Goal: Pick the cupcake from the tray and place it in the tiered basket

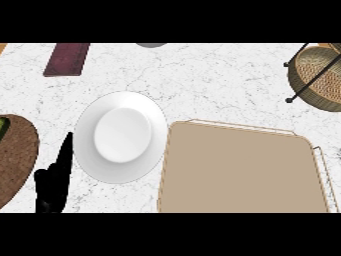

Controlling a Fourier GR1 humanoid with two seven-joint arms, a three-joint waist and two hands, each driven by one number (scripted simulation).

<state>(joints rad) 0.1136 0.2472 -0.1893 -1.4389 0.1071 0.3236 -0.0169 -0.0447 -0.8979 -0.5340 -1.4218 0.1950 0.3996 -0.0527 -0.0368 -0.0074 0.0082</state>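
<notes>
The cupcake shows nowhere in the head view: the beige tray (239, 170) at the near right lies with nothing on its flat bed, and what can be seen of the woven bowls of the tiered basket (328, 82) at the far right corner reveals no cake either, though part of the basket runs off the edge. The right hand is out of sight too, so I judge the cupcake is most likely either being carried outside the view or lies in a hidden part of the basket; I cannot tell which. The left hand (52, 185) rests at the near left between the brown round mat (14, 165) and the white plate (121, 136), fingers straight and pointing far, holding nothing. If the carry is the step in hand, doing it well means keeping the cake upright and bringing it to the basket from above. The black wire frame stands around the lower bowl, so the hand should come in through a gap between the uprights, clear of the upper tier. It should lower the cake until it sits on the woven floor and only then open its fingers. The marble bench (217, 80) between tray and basket offers a free path, well apart from the plate.
</notes>
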